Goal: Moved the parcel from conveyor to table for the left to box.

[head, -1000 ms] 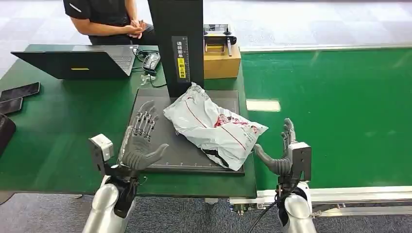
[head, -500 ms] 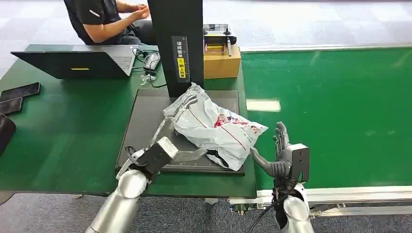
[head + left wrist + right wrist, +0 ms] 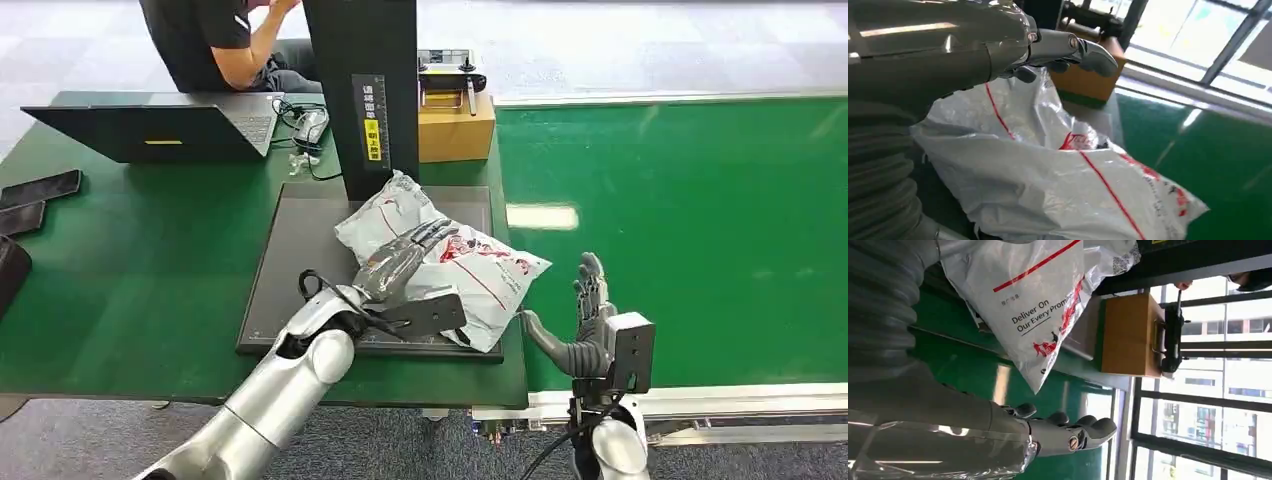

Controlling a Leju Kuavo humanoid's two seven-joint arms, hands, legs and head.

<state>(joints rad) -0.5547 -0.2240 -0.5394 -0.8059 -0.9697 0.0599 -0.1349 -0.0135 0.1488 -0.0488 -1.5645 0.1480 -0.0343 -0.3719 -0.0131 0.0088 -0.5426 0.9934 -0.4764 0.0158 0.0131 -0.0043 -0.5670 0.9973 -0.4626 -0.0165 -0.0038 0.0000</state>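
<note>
From my head, my left hand lies fingers spread across the white parcel on the dark mat of the green table, gripping nothing; my right hand hovers wide open beside it. My right wrist alone reads the parcel's print, "Deliver On Our Every Promi…", before tall windows and a cardboard box.

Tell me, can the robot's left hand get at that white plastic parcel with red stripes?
Probably yes: the left hand already lies over the white plastic parcel on the dark mat, nothing between them; whether it grips is unclear.
</note>
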